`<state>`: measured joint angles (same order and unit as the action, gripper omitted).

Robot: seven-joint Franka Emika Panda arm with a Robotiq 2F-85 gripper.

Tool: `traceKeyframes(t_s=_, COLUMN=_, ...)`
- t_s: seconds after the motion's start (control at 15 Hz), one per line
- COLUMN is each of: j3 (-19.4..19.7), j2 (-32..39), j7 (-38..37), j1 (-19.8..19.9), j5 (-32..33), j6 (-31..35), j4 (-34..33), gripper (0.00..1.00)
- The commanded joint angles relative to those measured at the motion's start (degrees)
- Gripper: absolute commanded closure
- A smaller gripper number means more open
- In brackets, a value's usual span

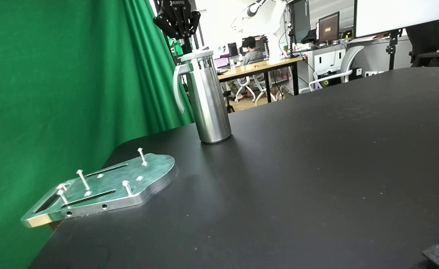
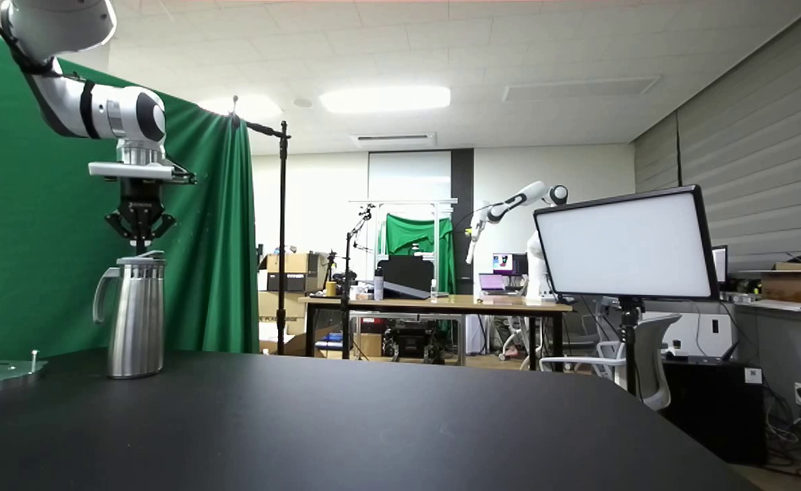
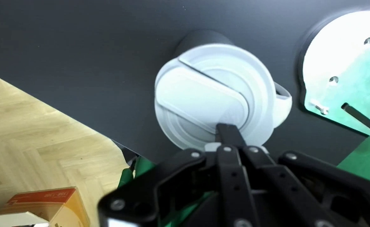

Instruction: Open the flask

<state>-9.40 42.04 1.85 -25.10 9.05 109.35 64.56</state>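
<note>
The flask (image 1: 210, 102) is a tall shiny steel cylinder, upright on the black table; it also shows in an exterior view (image 2: 137, 327). Its pale grey side handle (image 1: 177, 87) faces the green curtain. The light grey lid (image 3: 257, 78) is on it, with a long flap (image 3: 197, 94) across its top. The flap's end away from the handle looks slightly raised in an exterior view (image 2: 153, 254). My gripper (image 3: 227, 128) is shut with nothing between its fingers. It points down in both exterior views (image 1: 186, 46) (image 2: 141, 248), fingertips at the flap's handle-side end; contact cannot be told.
A flat greenish transparent plate (image 1: 152, 173) with upright pegs lies near the flask on the handle side; it also shows in the wrist view (image 3: 329, 56). A green curtain (image 1: 73, 74) hangs behind. The black table's edge (image 3: 87, 126) runs close to the flask.
</note>
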Motion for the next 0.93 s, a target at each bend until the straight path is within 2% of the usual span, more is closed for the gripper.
traceKeyframes(t_s=0.0, j3=1.8, j2=2.8, j7=-2.2, j1=-2.2, j5=2.6, j6=-2.6, j4=-3.0, gripper=1.00)
traceKeyframes(t_s=0.27, j3=1.9, j2=2.0, j7=-2.3, j1=-2.8, j5=2.2, j6=-3.1, j4=-4.2, gripper=1.00)
traceKeyframes(t_s=0.53, j3=0.7, j2=-1.5, j7=-2.0, j1=-1.9, j5=-0.3, j6=-1.3, j4=-1.8, gripper=1.00)
traceKeyframes(t_s=0.6, j3=0.6, j2=-2.4, j7=-2.4, j1=-1.8, j5=-0.9, j6=-1.1, j4=-1.2, gripper=0.94)
traceKeyframes(t_s=0.67, j3=0.6, j2=-3.3, j7=-2.2, j1=-1.7, j5=-1.2, j6=-1.3, j4=-0.6, gripper=0.73)
traceKeyframes(t_s=0.87, j3=0.8, j2=-6.8, j7=-2.8, j1=-1.5, j5=-2.3, j6=-1.0, j4=2.6, gripper=0.54)
